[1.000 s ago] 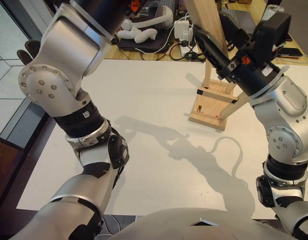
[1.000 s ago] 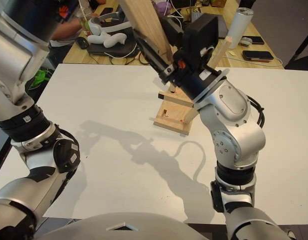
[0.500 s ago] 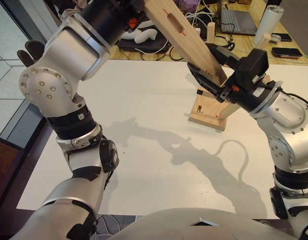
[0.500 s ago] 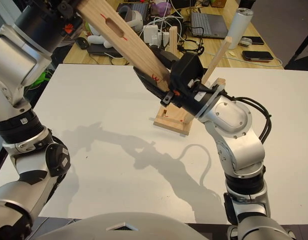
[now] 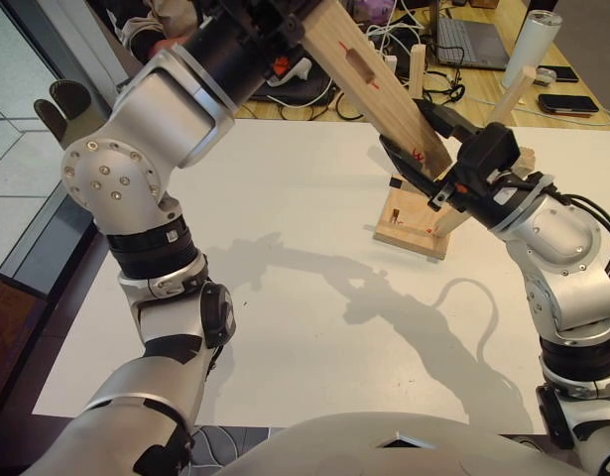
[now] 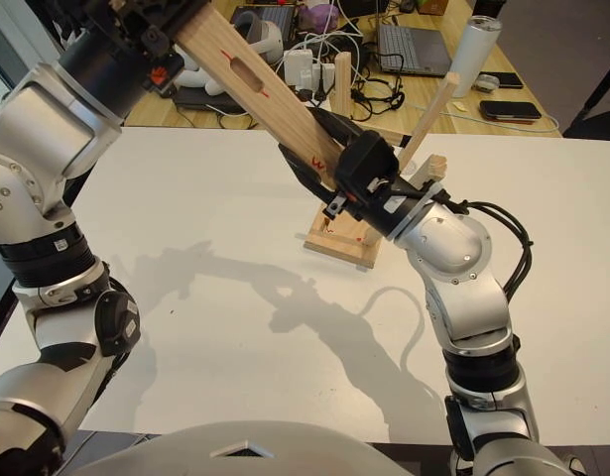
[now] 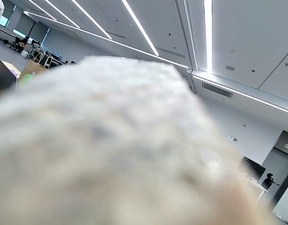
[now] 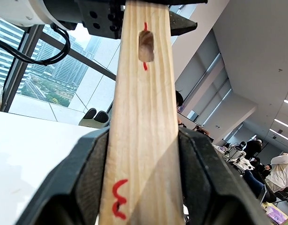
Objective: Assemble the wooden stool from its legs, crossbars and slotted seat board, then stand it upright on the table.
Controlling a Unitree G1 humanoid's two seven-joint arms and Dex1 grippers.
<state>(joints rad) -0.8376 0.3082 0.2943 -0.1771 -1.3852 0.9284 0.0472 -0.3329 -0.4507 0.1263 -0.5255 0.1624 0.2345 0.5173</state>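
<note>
Slotted seat board [image 5: 376, 91]: held in the air over the far right part of the tabletop [image 5: 285, 198], slanting down towards the right, slot facing up, red marks by the slot and near the lower end.
Right gripper [image 6: 316, 145]: clenched on the board's lower end, one finger on each edge.
Left gripper [image 8: 139, 21]: grasping the board's upper end.
Leg frame [image 5: 412, 230]: flat base on the tabletop, one leg upright, another leaning right.
In the way: the board's lower end and the right gripper hang in front of the frame and hide its middle.
Left wrist view: a blurred pale surface sits against the lens.
Beyond the tabletop: desk with laptop [image 5: 473, 35], cables [image 5: 384, 35], tumbler [image 5: 533, 45], phone [image 5: 567, 102], white headset [image 6: 217, 75].
</note>
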